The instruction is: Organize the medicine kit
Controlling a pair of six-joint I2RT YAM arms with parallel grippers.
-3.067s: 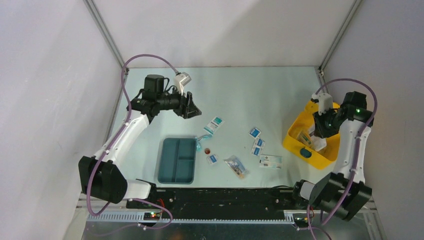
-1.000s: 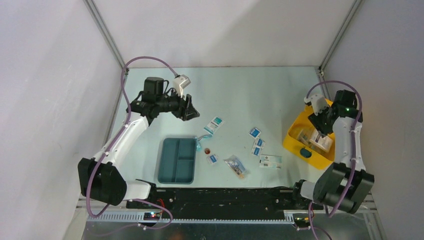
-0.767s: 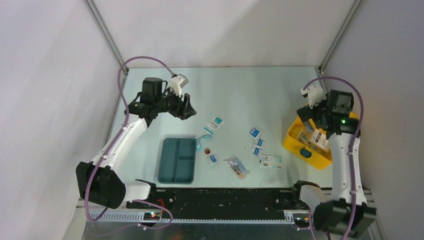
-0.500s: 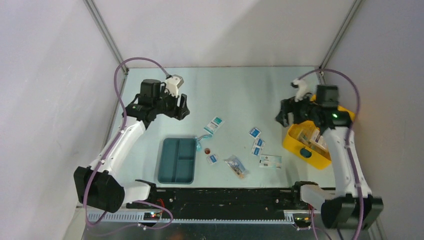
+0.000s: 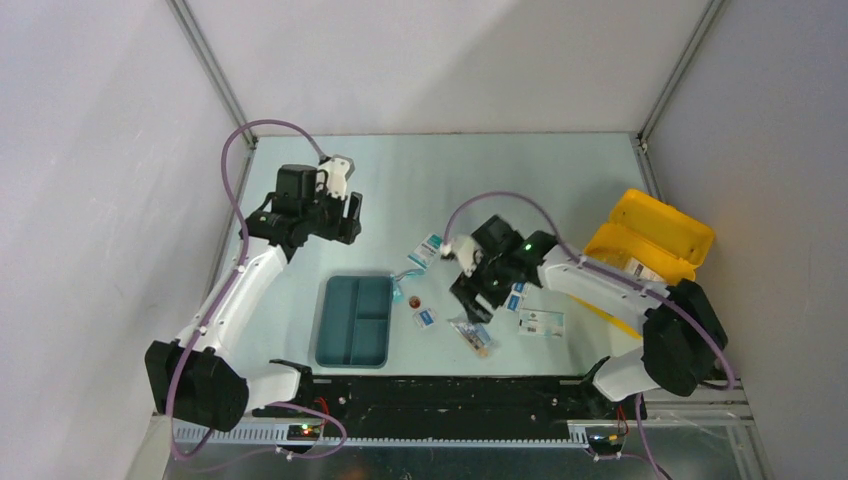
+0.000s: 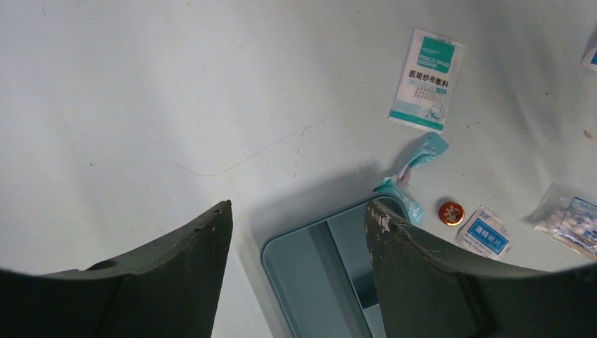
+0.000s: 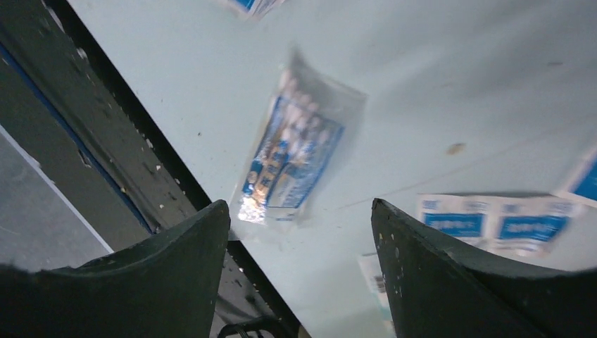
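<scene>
On the tabletop point(image 5: 500, 180), the divided tray point(image 5: 353, 320) lies near left. The medicine kit point(image 5: 665, 225) sits at the right edge. Between them lie loose packets: the gauze packet point(image 5: 431, 246) farthest, the swab bag point(image 5: 478, 338) nearest, just right of a small packet point(image 5: 427, 318).

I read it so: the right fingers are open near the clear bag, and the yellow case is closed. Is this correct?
Only the case is wrong: the yellow case is open, lid tipped back, as the top view shows. The right fingers are open near the clear bag.
</scene>
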